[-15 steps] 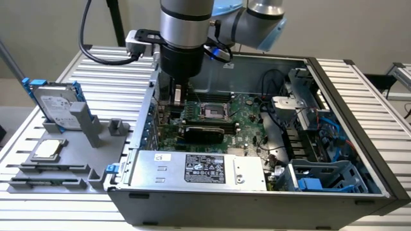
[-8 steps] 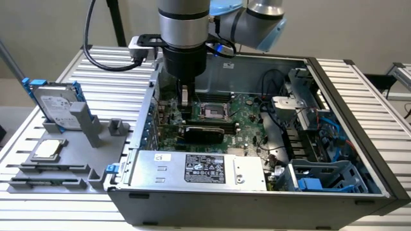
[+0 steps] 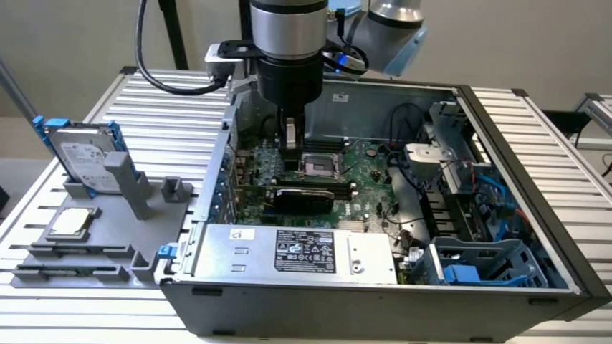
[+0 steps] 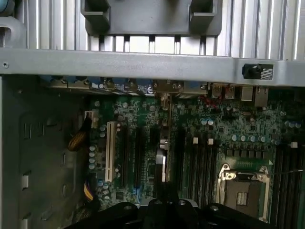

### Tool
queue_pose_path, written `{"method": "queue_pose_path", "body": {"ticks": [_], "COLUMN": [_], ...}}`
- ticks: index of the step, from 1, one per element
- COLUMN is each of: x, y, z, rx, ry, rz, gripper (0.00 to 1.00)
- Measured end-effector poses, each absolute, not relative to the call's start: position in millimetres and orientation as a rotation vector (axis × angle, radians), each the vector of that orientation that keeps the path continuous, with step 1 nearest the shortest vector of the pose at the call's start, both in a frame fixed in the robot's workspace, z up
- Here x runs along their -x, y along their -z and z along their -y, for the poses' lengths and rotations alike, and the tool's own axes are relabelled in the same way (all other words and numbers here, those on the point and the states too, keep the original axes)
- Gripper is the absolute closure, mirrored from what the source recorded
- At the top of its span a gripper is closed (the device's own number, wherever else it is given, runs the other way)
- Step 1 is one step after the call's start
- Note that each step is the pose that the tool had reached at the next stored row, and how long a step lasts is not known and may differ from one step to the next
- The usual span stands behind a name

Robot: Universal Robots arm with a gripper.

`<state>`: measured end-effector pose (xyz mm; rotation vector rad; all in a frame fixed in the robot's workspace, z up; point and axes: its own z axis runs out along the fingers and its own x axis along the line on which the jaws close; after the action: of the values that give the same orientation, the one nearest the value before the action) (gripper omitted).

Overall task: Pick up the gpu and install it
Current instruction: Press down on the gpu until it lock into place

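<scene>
Exterior view: computer case (image 3: 497, 287) holds the seated gpu (image 3: 304, 195); closed end effector (image 3: 289, 136) hangs above, empty.

I see an open computer case (image 3: 383, 301) on the ribbed metal desk (image 3: 564, 143), its power supply (image 3: 297, 251) along the near side. At the exterior view's left, a hard drive (image 3: 84, 159) stands upright in a grey holder (image 3: 134, 215), a square chip (image 3: 74, 222) lying nearer.

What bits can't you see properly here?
- Exterior view: whether the gripper touches the card; the angle hides it.
- Wrist view: the card's faces; it stands edge-on, its end under the gripper.
- Exterior view: the label on the hard drive; too small.
</scene>
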<state>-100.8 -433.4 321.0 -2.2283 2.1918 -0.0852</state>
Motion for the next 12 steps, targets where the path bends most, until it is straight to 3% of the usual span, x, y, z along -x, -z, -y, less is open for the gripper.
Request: {"method": "queue_pose_path", "body": {"ticks": [12], "x": [80.7], "y": [-338.1], "z": [433.9], "rx": [2.237], "ry": [0.066], "rz": [-2.200], "gripper": [0.89]}}
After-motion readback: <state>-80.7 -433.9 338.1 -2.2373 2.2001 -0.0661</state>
